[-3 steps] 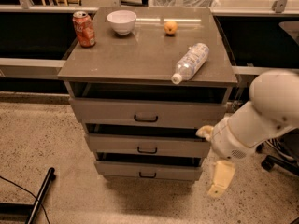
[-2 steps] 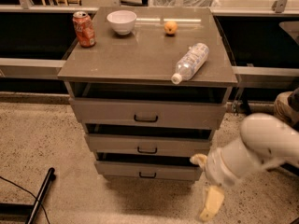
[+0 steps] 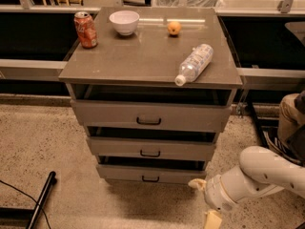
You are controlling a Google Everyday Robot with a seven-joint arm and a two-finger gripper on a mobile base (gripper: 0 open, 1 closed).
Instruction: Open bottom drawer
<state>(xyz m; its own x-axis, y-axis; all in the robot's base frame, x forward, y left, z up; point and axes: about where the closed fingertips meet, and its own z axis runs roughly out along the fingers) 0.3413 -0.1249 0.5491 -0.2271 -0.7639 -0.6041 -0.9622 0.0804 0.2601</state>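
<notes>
The bottom drawer (image 3: 125, 172) is the lowest of three grey-brown drawers in the cabinet, with a small black bar handle (image 3: 150, 179) at its centre. Its front stands a little out from the cabinet, with a dark gap above it. My gripper (image 3: 204, 202) is low at the right, just off the drawer's right end and partly below it, near the floor. Its two pale fingers are spread apart and hold nothing. One fingertip (image 3: 195, 183) is close to the drawer's lower right corner.
On the cabinet top (image 3: 143, 56) are a red can (image 3: 86, 29), a white bowl (image 3: 124, 22), an orange fruit (image 3: 174, 28) and a lying plastic bottle (image 3: 194, 64). A black bar (image 3: 42, 199) lies on the floor at left. A person's leg (image 3: 289, 113) is at right.
My arm has dropped from beside the middle drawer down to floor level at the bottom drawer's right end. The drawers have not moved.
</notes>
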